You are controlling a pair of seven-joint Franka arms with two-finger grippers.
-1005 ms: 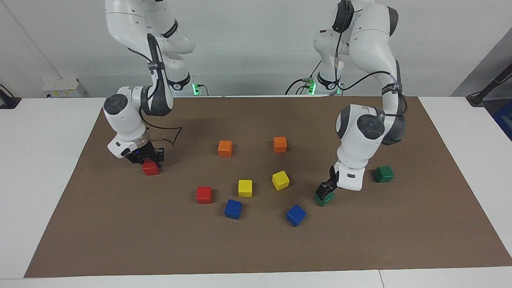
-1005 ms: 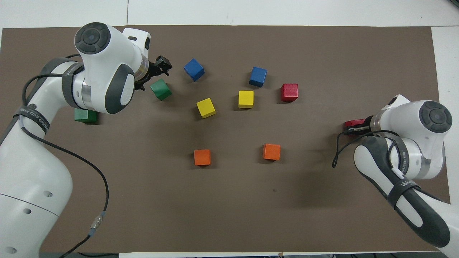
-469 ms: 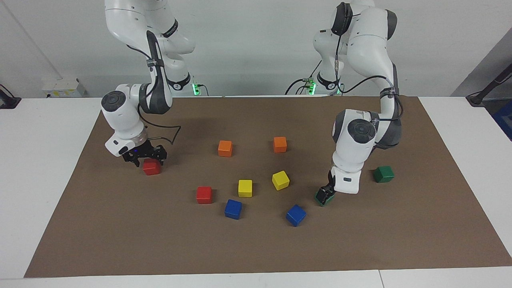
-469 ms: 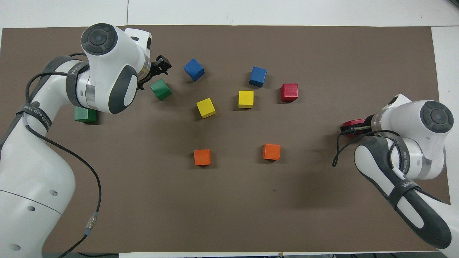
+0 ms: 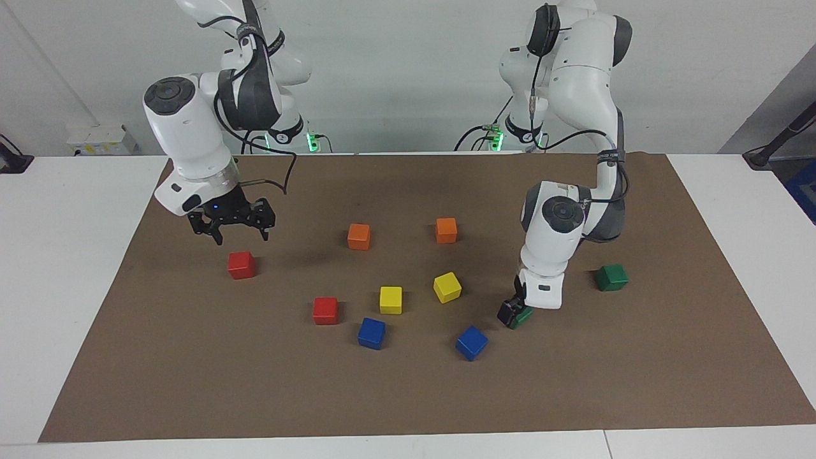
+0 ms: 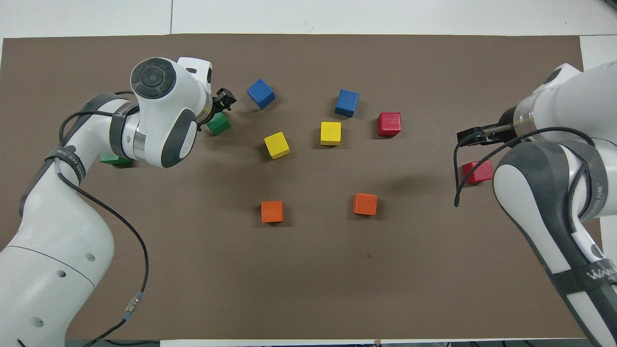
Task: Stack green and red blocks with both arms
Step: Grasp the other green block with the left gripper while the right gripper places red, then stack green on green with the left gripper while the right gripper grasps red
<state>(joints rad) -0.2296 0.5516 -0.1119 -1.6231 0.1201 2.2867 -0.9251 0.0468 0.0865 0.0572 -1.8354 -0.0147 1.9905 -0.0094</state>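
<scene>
Over at middle left of the facing view: right gripper [image 5: 231, 231] spread wide, hanging above a red cube [image 5: 241, 264]. Lower right of centre: left gripper [image 5: 512, 311] down astride a green cube [image 5: 519, 315], fingers apart.

Overhead, upper left: same green cube [image 6: 220, 124] peeking out under the left wrist; second green cube [image 6: 114, 159] mid left, other red cube [image 6: 389, 124] right of centre.

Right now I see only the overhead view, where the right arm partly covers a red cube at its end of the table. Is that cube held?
Observer: No. The red cube sits on the mat; the right gripper hangs open above it, with a clear gap.
Operator: And the left gripper by the green cube?
Observer: The left gripper is down at mat level, against the green cube, which rests on the mat.
Operator: The left arm half hides another green one.
Observer: The second green cube stands alone, with nothing on it.
</scene>
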